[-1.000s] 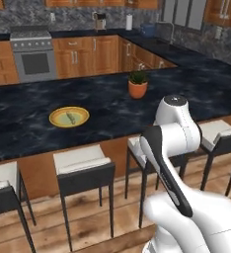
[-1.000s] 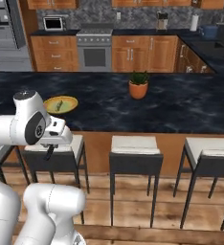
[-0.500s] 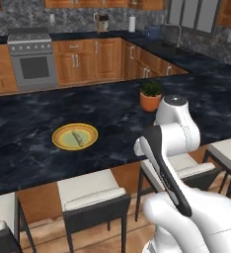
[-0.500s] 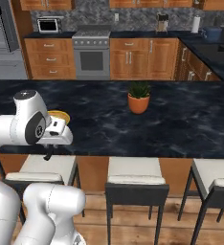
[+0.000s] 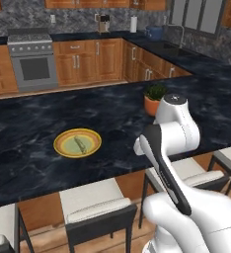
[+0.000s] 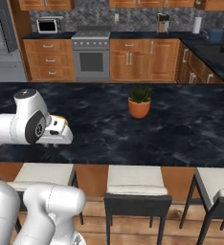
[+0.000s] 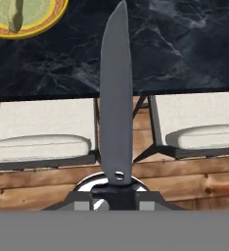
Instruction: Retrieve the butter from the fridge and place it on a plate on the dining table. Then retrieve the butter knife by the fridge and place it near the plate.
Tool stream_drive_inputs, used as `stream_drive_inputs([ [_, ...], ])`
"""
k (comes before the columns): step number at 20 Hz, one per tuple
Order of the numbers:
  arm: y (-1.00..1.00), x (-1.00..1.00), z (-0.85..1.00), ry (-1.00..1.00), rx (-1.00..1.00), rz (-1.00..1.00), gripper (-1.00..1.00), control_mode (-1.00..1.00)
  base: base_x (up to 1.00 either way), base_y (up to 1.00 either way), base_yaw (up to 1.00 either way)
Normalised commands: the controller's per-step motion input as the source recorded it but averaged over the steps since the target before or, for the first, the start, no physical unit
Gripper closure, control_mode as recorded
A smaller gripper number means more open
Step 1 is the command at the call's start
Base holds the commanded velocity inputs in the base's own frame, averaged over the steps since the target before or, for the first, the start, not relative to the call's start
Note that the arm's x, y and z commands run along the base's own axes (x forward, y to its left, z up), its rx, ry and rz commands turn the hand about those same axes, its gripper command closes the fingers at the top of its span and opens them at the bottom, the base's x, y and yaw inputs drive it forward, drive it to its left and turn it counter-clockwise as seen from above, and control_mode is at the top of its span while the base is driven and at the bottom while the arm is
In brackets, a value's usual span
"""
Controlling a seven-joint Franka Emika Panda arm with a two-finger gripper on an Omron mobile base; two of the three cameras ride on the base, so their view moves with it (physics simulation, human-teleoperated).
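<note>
Between claw [image 7: 115, 192] fingers, knife [image 7: 116, 93] clamped by handle end, blade projecting forward over stools [image 7: 40, 132] toward table [image 7: 185, 54]. Plate [image 5: 77, 143] on table, butter [image 5: 80, 144] lying on it; plate cut off at hand view corner. Arm folded, elbow high, hand near table edge.

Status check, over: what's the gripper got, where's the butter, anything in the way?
Gripper shut on butter knife. Butter on plate, on dining table. Potted plant stands well aside.
</note>
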Motion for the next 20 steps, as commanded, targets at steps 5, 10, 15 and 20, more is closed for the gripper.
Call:
stream_drive_inputs([
  [5,0.0,0.0,0.0,0.0,0.0,0.0,1.0,1.0,0.14,0.0,0.02],
  [10,0.0,0.02,0.0,0.0,0.0,0.0,1.0,-1.0,0.0,0.0,0.0],
  [15,0.0,0.48,0.0,0.0,0.0,0.06,1.0,-1.0,0.0,0.0,0.0],
  [20,0.0,0.64,0.0,0.0,0.0,0.07,1.0,-1.0,0.0,0.0,0.0],
])
